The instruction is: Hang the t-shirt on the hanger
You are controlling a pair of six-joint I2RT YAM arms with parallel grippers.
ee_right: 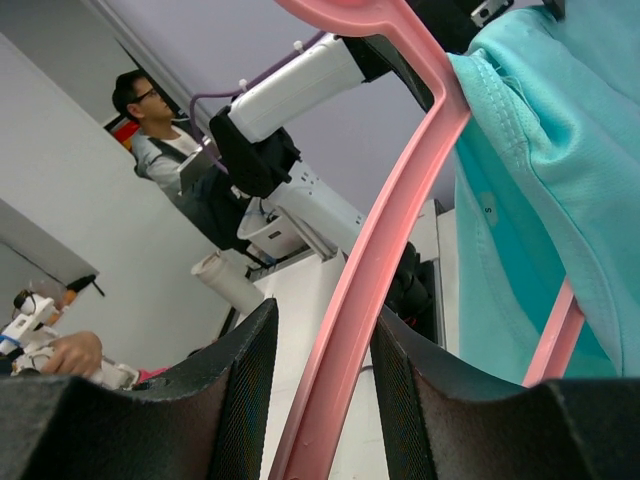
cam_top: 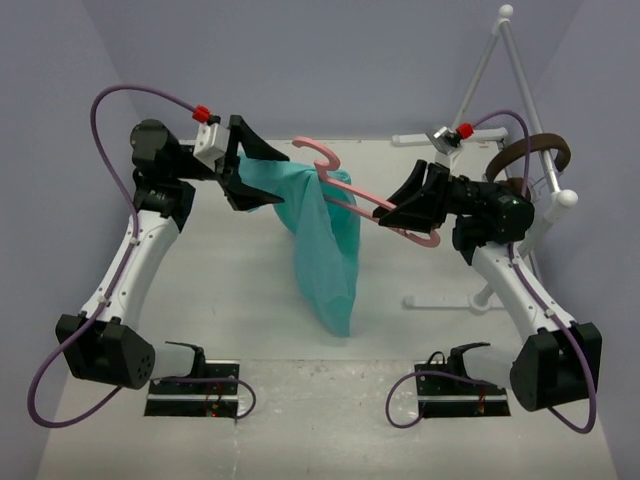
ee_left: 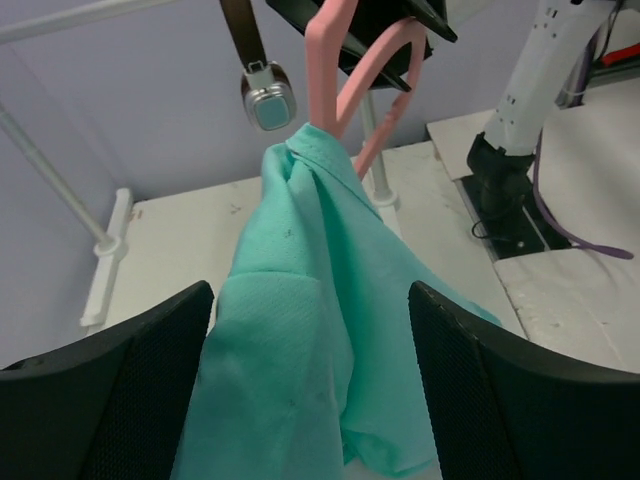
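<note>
Left fingers open around t-shirt (cam_top: pixel 322 245), right (cam_top: pixel 408 207) shut on hanger (cam_top: pixel 352 190), hook pointing upper-left.

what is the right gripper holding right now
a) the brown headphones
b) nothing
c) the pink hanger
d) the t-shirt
c: the right gripper is shut on the pink hanger, while the t-shirt is between the left gripper's open fingers.
</note>
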